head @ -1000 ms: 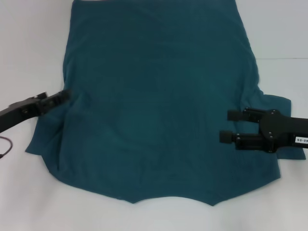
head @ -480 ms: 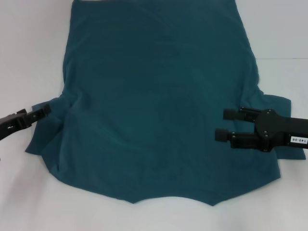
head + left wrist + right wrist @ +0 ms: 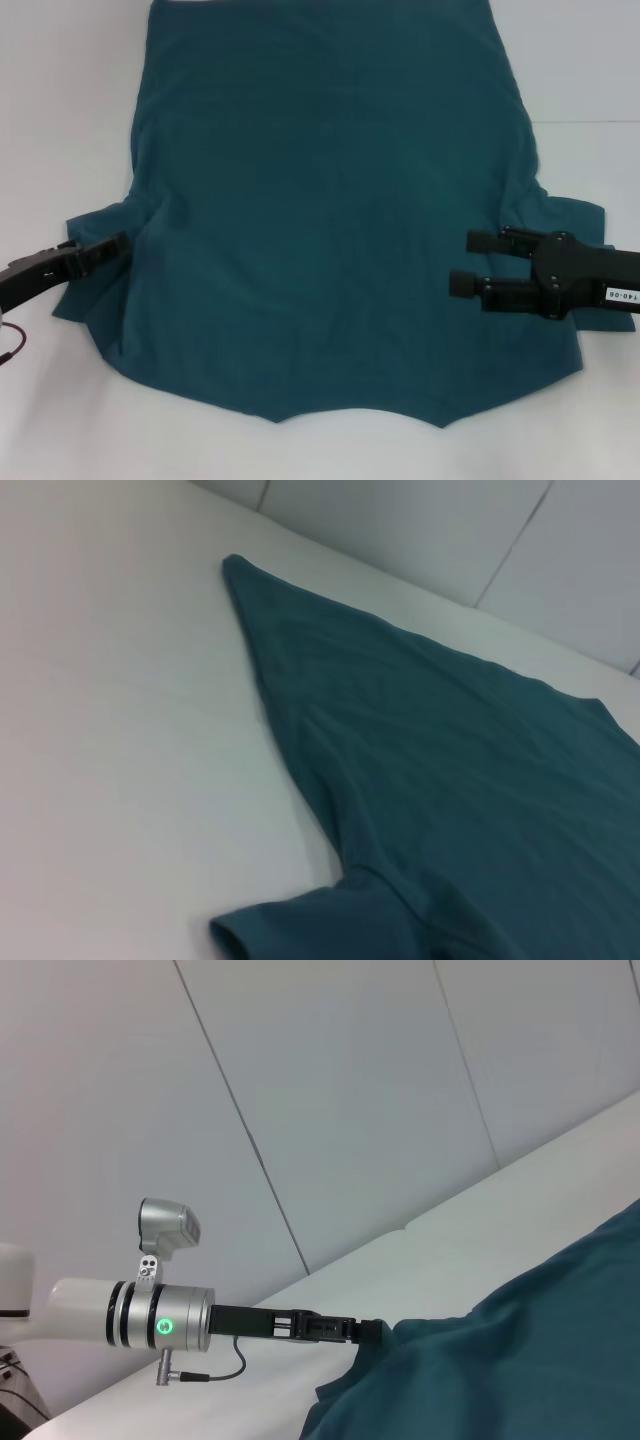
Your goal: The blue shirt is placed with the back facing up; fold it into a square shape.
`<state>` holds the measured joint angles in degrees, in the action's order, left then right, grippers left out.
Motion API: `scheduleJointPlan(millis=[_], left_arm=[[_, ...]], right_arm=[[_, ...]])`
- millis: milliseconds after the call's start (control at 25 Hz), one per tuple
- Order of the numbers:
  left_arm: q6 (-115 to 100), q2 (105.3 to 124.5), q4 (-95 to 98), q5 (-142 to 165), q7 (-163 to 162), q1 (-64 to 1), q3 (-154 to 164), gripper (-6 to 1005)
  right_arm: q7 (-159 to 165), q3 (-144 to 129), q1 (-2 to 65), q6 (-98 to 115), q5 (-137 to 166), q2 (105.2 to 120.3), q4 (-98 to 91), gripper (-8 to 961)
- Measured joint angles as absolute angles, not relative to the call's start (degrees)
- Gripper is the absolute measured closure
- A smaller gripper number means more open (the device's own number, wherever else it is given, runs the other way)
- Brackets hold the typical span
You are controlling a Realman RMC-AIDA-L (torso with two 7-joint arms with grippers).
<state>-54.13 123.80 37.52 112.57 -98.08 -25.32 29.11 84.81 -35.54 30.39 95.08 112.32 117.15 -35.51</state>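
My left gripper (image 3: 118, 243) dropped lower along the shirt's (image 3: 330, 200) left sleeve, grip unreadable | right gripper (image 3: 466, 262) hovered wide over right side | step: sleeve fold | next: pinch sleeve edges.

A plain white tabletop (image 3: 60, 400) fills the scene. At about 9 o'clock in the head view, a thin red cable (image 3: 8, 340) hangs from my left arm. Pale wall panels (image 3: 330, 1090) stand behind.
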Motion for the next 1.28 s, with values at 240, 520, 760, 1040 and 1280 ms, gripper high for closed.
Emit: scheduleJointPlan(millis=[240, 520, 760, 1040, 1280], left_arm=[[-54.0, 123.84, 37.5, 112.6, -98.2, -25.5, 29.4, 110], [-52.4, 123.84, 37.4, 112.7, -98.5, -25.5, 29.6, 125], [-52.3, 123.84, 37.4, 112.7, -98.6, -25.5, 29.5, 324], [-52.1, 123.84, 37.5, 112.7, -98.6, -25.5, 29.6, 677], [-51.7, 123.84, 37.6, 112.7, -98.6, -25.6, 29.6, 885]], right_arm=[[84.8, -35.4, 30.3, 95.0, 112.3, 117.16, -35.5, 53], [84.8, -35.0, 30.3, 95.0, 112.3, 117.11, -35.5, 54], [84.8, -34.8, 30.3, 95.0, 112.3, 117.06, -35.5, 53], [84.7, -34.8, 30.3, 95.0, 112.3, 117.12, -35.5, 53], [84.7, -34.7, 30.3, 95.0, 112.3, 117.15, -35.5, 54]])
